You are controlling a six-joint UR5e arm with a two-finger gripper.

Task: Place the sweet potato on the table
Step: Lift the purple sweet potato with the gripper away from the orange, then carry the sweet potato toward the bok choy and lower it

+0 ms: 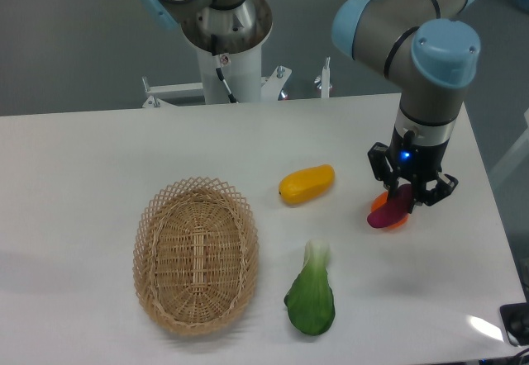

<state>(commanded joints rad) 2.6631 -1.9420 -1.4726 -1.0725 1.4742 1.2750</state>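
The magenta-purple sweet potato [388, 210] hangs tilted at the right of the white table [99, 158], its upper end between the fingers of my gripper [407, 191], which is shut on it. Its lower end overlaps a round orange fruit [395, 222] lying on the tabletop right behind it. I cannot tell whether the sweet potato touches the table or the fruit.
A plump yellow-orange fruit [307, 183] lies left of the gripper. A green leafy vegetable [312, 294] lies near the front. An oval wicker basket [197, 253] stands at the front left. The table's right edge runs close to the gripper.
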